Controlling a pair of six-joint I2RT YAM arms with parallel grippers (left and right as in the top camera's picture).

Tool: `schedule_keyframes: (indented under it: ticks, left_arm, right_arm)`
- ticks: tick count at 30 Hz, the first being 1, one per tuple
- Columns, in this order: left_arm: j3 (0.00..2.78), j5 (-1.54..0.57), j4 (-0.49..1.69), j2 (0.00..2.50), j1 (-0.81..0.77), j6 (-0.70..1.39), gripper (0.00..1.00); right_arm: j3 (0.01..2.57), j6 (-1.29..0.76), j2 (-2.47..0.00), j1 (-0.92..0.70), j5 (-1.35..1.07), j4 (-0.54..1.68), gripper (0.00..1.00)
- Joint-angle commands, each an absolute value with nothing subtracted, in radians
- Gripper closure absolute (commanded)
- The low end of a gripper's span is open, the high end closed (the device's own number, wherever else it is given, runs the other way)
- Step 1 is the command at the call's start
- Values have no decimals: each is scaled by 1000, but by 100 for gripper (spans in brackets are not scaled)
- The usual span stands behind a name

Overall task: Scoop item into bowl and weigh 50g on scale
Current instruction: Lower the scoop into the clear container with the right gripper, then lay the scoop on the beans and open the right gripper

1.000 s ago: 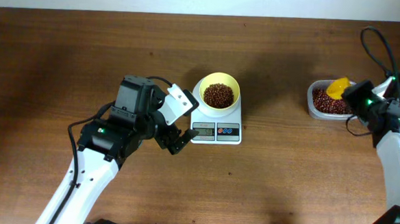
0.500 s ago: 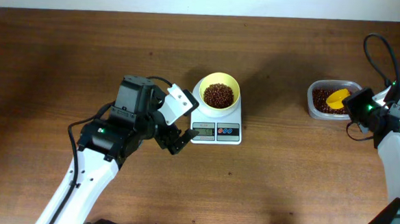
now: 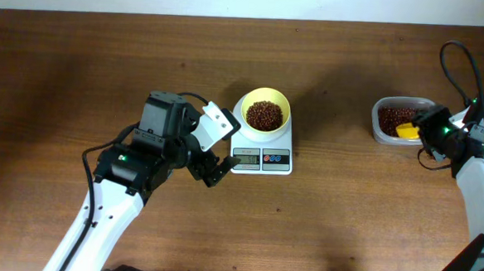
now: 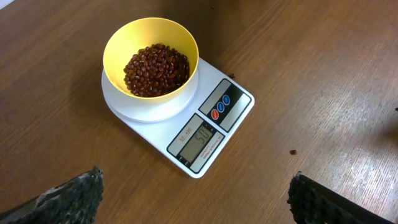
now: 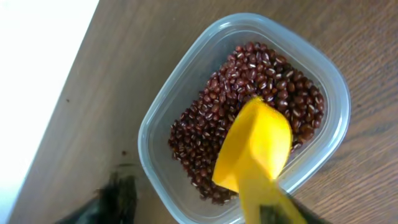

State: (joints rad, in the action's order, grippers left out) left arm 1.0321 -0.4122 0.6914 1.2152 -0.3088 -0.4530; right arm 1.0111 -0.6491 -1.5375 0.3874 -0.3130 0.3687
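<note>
Since loose and light, lift beans [image 5: 273, 81] via scoop [image 5: 258, 146] handle | left gripper [image 3: 210, 169] apart beside scale [image 4: 214, 118] | right gripper [image 3: 425, 131] unclear

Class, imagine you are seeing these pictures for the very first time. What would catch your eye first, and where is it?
The pale yellow bowl of dark red-brown beans stands out first. It sits on the white digital scale near the middle of the brown table. Next comes the bright yellow scoop, lying on more beans in the clear plastic tub at the table's right edge.
</note>
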Motion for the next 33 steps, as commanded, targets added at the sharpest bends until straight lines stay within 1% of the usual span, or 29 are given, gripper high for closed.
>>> schedule_keyframes:
  ticks: [1,2,7,10,13,16,20,25,29,33]
  left_arm:
    - [1029,-423,691,1206,-305,-466,1]
    - [1029,-423,691,1206,-305,-466,1]
    - [1029,-423,691,1206,-305,-466,1]
    - [1029,-423,691,1206,-305,-466,1]
    - [1029,-423,691,1206,-305,-466,1]
    - [1029,-423,691,1206,-305,-466,1]
    - [1029,-423,691,1206,-305,-466,1]
    - [1029,-423,691,1206,-305,-466,1]
    - [1029,-423,691,1206,-305,-466,1]
    - [1029,-423,691,1206,-305,-466,1]
  right_arm:
    - [1001,-644,-1544,387,-307,387,23]
    - [1001,-644,-1544,387,-307,405,21]
    - [1001,-644,-1544,386,-317,475,19]
    - [1001,-643,-1544,386,-372,479,18]
    - [1001,-643,-1544,386,-438,526,11]
    - [1001,-595,-1544,379,-449,601,9]
    - [1001,-579,-1544,366,-453,615,1]
    - [1002,-553,-1544,367,-461,675,1]
    - [1002,-553,-1544,367,-592,678,1]
    - [1002,-553,-1544,367,-651,691,1]
